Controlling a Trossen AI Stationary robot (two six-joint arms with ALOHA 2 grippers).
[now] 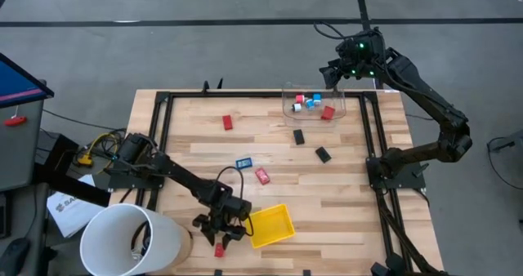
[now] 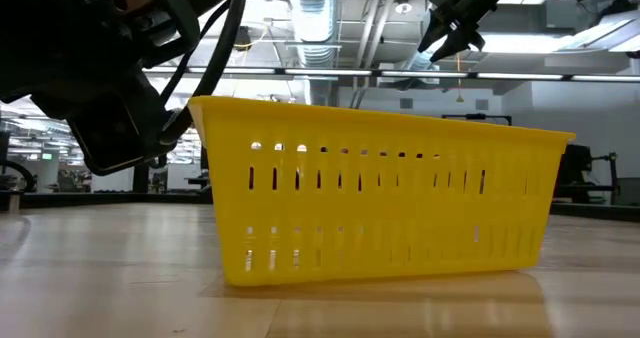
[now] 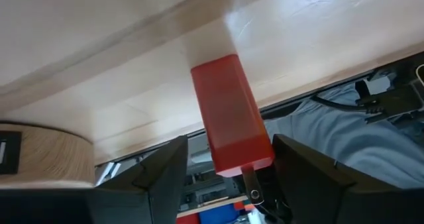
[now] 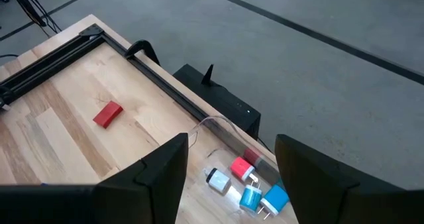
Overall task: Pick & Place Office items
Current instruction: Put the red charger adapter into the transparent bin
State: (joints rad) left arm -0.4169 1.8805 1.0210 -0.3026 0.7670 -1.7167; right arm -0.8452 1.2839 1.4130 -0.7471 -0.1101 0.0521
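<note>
where the table's near edge meets the left gripper (image 1: 221, 237), one red piece (image 1: 219, 249) lies on the wood at the very edge, just beside the yellow tray (image 1: 270, 225). the left wrist view shows this red block (image 3: 230, 111) lying lengthwise in the gap between the two dark fingers (image 3: 149, 177), which stand wide apart and do not touch it; the gripper holds nothing.

other office items are spread over the wooden table (image 1: 196, 137): a red piece (image 1: 227, 122) toward the far left, a blue-and-white piece (image 1: 243, 162) near the middle, a red-and-white piece (image 1: 262, 175) just beside it, and two black pieces (image 1: 299, 135) (image 1: 324, 153) toward the right. several more, red, blue and white, sit inside the clear plastic box (image 1: 339, 104) at the far right of the table. the right wrist view shows those boxed pieces (image 4: 252, 187) in a cluster, and the far-left red piece (image 4: 108, 114) alone on the wood.

right gripper (image 1: 335, 73) hangs raised above the far edge, near the clear box. its fingers (image 4: 156, 177) stand wide apart and carry nothing.

low view: the yellow tray's slotted wall (image 2: 380, 213) fills the middle, with the left arm (image 2: 110, 88) close beside it and the right gripper (image 2: 450, 33) high in the distance.

a white bucket (image 1: 131, 239) stands off the table's near left corner.
</note>
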